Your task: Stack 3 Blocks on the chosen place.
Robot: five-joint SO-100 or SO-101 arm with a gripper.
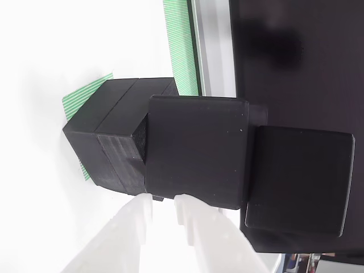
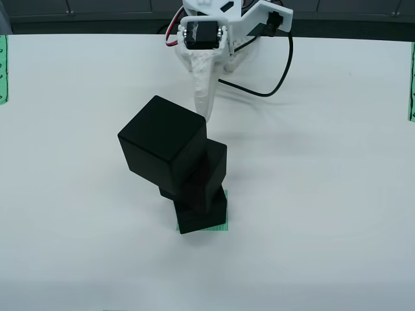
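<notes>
table (image 2: 337, 214): a plain white surface is seen from overhead, with wide bare room on every side of the stack; green striped strips (image 2: 2, 68) are set at the far left and right edges, well apart from the work.
arm: the white gripper (image 2: 203, 97) is seen at the top of the overhead view, its fingers (image 2: 202, 91) reaching down just beside the top cube's far edge; whether they are apart or closed cannot be told from either view.
stack: three black blocks are piled on the green square patch (image 2: 220, 227); the bottom block (image 2: 202, 214) sits on it, the middle block (image 2: 209, 172) is on that, and the top block (image 2: 162, 142) appears turned and pushed toward the left of the overhead view.
side view: the blocks (image 1: 114, 136) are shown sideways on the patch (image 1: 85, 96), white fingers (image 1: 187, 210) just beside them.
risk: the top cube looks poorly centred, so a brush from a withdrawing finger could tip it off and perhaps drag the middle cube along.
room: the clearest exit is judged to be straight back toward the arm's base.
</notes>
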